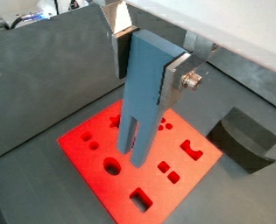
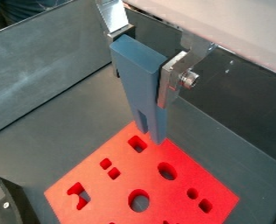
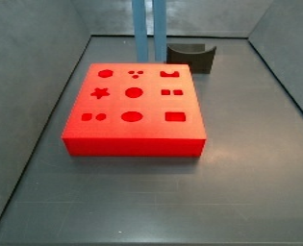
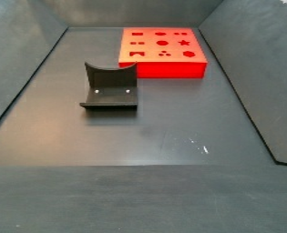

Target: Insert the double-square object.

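Observation:
The gripper (image 1: 148,57) is shut on the double-square object (image 1: 144,92), a tall blue-grey piece held upright near its solid top end, with its two prongs pointing down. It also shows in a wrist view (image 2: 141,87) between the silver fingers (image 2: 173,80). The piece hangs above the flat red block (image 1: 116,162) with shaped holes, and its prong tips are apart from the block. In a side view the prongs (image 3: 146,34) hang over the far edge of the red block (image 3: 132,120); the gripper is out of that frame. The piece shows with the red block (image 4: 161,55) in a side view.
A dark grey block with a curved notch (image 3: 192,56) stands just beyond the red block's far right corner; it also shows in a side view (image 4: 109,86) and in a wrist view (image 1: 245,140). Grey walls (image 3: 51,58) enclose the dark floor.

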